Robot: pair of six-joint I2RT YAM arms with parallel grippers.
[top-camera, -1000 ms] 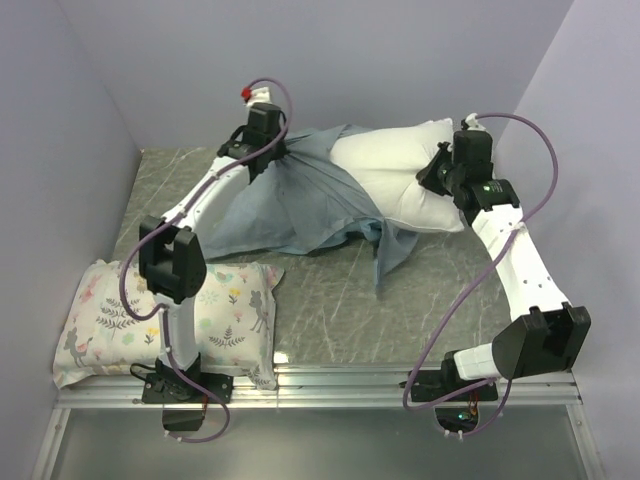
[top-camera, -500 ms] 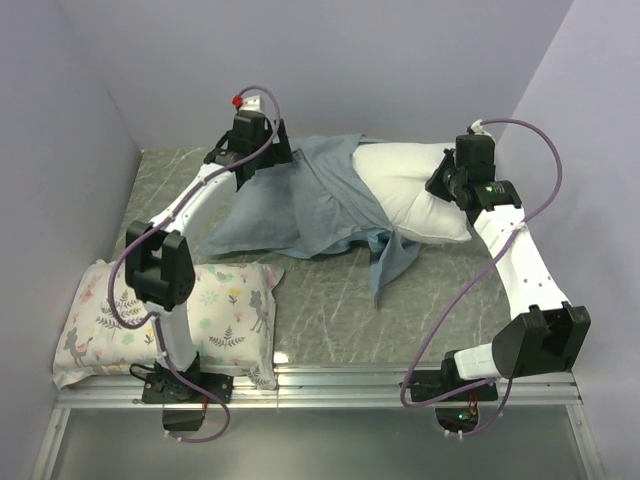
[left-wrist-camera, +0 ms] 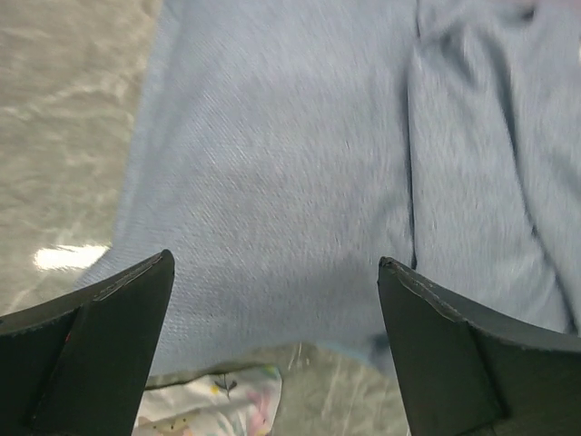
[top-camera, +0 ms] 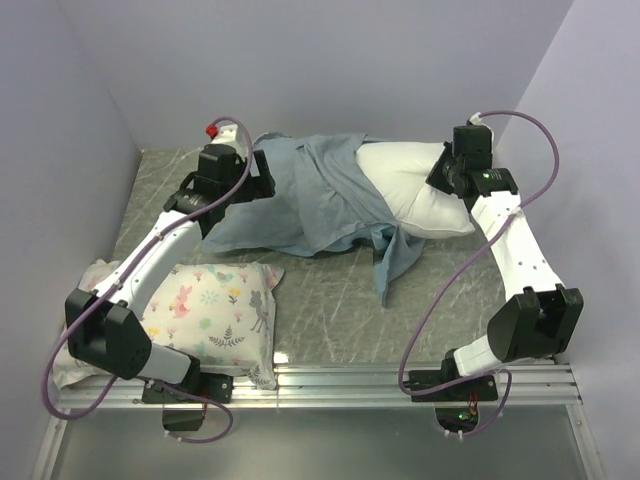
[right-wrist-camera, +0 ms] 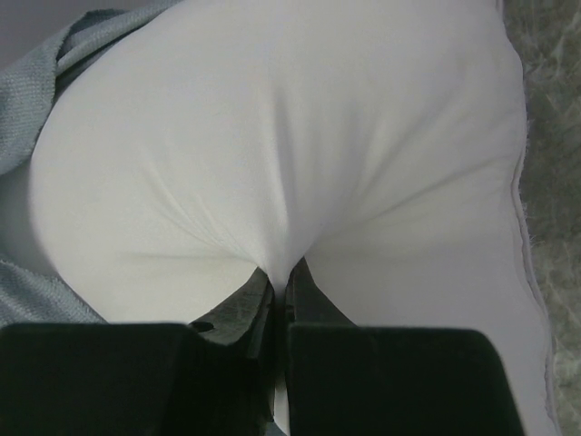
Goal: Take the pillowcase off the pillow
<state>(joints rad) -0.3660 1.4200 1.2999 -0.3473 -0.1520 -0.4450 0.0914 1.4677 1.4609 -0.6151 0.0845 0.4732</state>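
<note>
The plump white pillow (top-camera: 420, 200) is clenched by the right pincer (right-wrist-camera: 280, 277), the grey-blue fabric pillowcase (top-camera: 300, 200) spread leftward under the released left pincer (left-wrist-camera: 274, 263).

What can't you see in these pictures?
Top view: how much plump white pillow is inside the grey-blue fabric pillowcase, which covers it.
Top view: part of the small flowery pillow, behind the left arm.
Right wrist view: tips of the right claw, buried in pillow folds.

Left gripper (left-wrist-camera: 274, 272) released the pillowcase (top-camera: 310, 200) (jaws now wide), retreating leftward
</note>
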